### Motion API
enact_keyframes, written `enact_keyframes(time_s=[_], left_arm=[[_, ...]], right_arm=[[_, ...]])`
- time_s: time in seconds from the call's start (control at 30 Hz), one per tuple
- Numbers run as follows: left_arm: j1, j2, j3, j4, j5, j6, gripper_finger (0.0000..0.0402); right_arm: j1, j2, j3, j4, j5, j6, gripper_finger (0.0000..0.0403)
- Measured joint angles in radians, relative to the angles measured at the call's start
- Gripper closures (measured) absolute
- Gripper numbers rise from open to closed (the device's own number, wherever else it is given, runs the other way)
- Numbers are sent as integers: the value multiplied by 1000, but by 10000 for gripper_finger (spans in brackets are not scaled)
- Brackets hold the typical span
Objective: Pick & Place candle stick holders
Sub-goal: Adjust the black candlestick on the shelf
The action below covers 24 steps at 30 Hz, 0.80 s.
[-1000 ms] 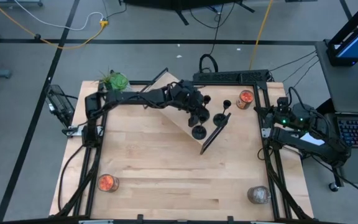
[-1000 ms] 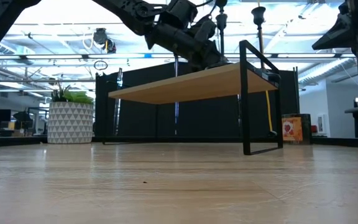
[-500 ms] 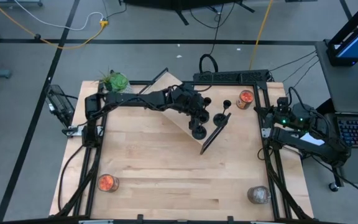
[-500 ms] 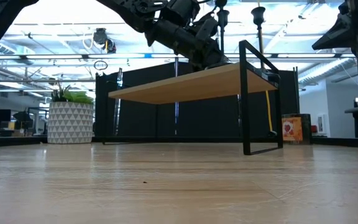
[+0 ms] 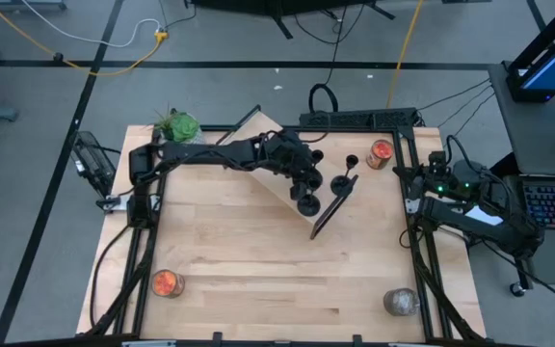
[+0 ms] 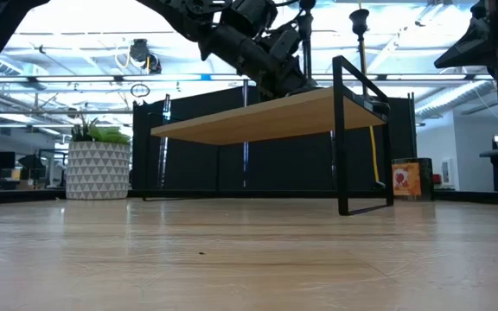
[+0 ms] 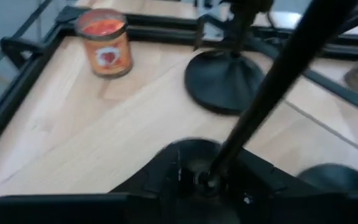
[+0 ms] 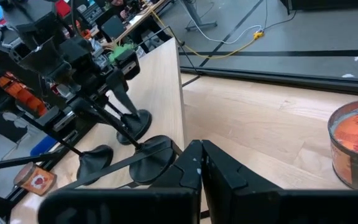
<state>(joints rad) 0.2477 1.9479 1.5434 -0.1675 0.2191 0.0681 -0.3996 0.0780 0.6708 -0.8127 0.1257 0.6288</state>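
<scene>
Three black candle stick holders stand on a small raised wooden shelf [image 5: 276, 189] at the table's far middle. My left gripper [image 7: 207, 186] reaches over the shelf from the left and is open. Its fingers stand on either side of the lower stem [image 7: 229, 146] of one holder, whose disc base [image 7: 191, 155] rests on the shelf. A second holder [image 7: 224, 81] stands just beyond it, and a third disc base [image 7: 337, 180] sits beside it. My right gripper [image 8: 201, 158] waits shut at the table's right edge, holding nothing.
An orange candle jar [image 5: 382, 152] stands at the far right and another [image 5: 167, 282] at the near left. A grey jar [image 5: 401, 302] is at the near right, a potted plant [image 5: 179, 125] at the far left. Black frame rails [image 5: 414, 260] line the table's sides.
My left gripper has tipped slightly over the shelf without leaving its place. The holders stand where they were.
</scene>
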Motion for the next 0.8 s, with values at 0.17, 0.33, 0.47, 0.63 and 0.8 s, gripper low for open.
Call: enact_keyframes(time_s=[0.17, 0.33, 0.47, 0.63, 0.8], left_arm=[[5, -19, -1, -38, -39, -1, 228], [0, -23, -1, -40, -39, -6, 185], [0, -23, -1, -52, -38, -24, 157], [0, -55, -1, -153, -92, -23, 133], [1, -103, 1, -276, -177, -21, 120]], right_arm=[[0, 0, 0, 1, 0, -11, 403], [0, 0, 0, 1, 0, -12, 403], [0, 0, 0, 0, 0, -12, 403], [0, 0, 0, 1, 0, -12, 403], [0, 0, 0, 1, 0, -14, 403]])
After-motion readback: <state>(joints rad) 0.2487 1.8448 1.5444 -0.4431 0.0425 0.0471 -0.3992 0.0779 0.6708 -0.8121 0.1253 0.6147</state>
